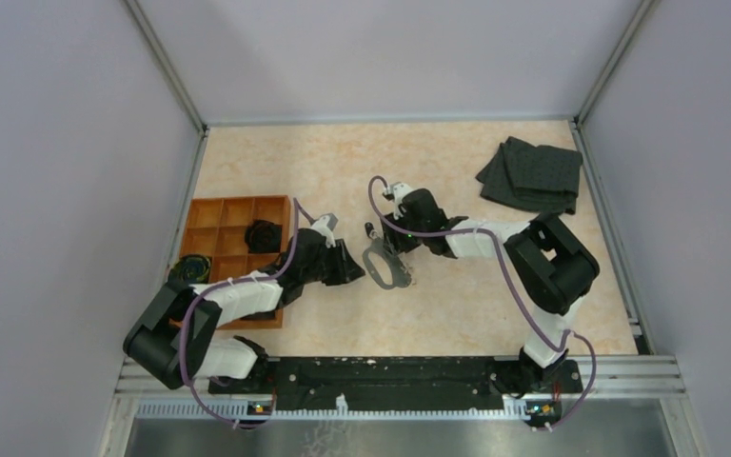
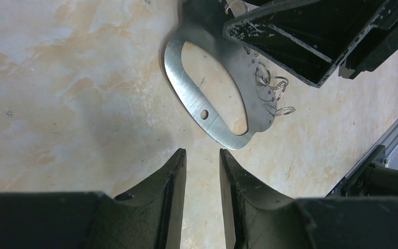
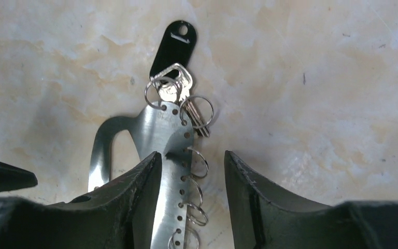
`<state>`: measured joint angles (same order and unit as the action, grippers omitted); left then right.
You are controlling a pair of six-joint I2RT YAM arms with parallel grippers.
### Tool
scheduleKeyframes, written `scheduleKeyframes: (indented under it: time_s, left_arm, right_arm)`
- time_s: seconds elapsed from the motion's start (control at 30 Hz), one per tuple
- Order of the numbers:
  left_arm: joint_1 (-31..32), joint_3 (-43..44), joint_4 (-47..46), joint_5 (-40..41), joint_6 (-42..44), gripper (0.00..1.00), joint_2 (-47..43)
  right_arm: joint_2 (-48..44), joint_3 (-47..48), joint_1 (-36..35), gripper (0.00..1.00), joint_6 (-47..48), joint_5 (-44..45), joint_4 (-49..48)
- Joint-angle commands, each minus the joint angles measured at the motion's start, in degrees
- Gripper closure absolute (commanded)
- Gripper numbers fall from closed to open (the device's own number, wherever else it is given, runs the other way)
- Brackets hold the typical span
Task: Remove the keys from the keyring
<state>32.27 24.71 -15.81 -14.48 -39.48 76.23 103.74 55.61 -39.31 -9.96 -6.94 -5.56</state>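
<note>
The keyring (image 1: pixel 382 267) is a flat silvery oval plate lying on the table between my grippers. In the left wrist view the keyring (image 2: pixel 192 98) lies just beyond my left gripper (image 2: pixel 202 155), which is open and empty, not touching it. In the right wrist view the keyring (image 3: pixel 160 129) has a row of holes with several small wire rings (image 3: pixel 199 162). One silvery key (image 3: pixel 180 85) with a black tag (image 3: pixel 173 44) hangs at its far end. My right gripper (image 3: pixel 192 158) is open, its fingers either side of the perforated edge and rings.
An orange compartment tray (image 1: pixel 211 214) holding black lumps (image 1: pixel 264 235) stands under my left arm. A dark folded cloth (image 1: pixel 531 174) lies at the back right. Grey walls enclose the table. My right gripper's fingers (image 2: pixel 300 36) overhang the keyring in the left wrist view.
</note>
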Motion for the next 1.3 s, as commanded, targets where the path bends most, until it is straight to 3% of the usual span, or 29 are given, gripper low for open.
scheduleKeyframes:
  time_s: [0.0,0.33,0.57,1.1,1.27]
  left_arm:
    - [-0.3,1.0,-1.3,-1.2,0.4,0.64,0.2]
    - [-0.5,0.8,-2.2,-1.9,0.4,0.65,1.0]
    - [-0.8,0.5,-3.2,-2.5,0.2,0.64,1.0]
    - [-3.5,-4.8,-11.7,-5.2,2.3,0.41,-6.4]
    - [-3.7,-5.4,-14.8,-7.3,3.1,0.37,-10.3]
  right_arm:
    - [1.6,3.3,-0.4,0.55,0.4,-1.7,-1.1]
    - [0.1,2.6,0.0,0.73,-3.8,-1.5,-0.6]
    - [-2.1,1.8,0.3,1.0,-5.8,-1.3,-0.4]
    - [-20.2,-7.6,-0.2,1.0,-8.5,-9.8,-6.2]
    - [-24.5,-8.4,-1.4,1.0,-7.1,-11.5,-5.7]
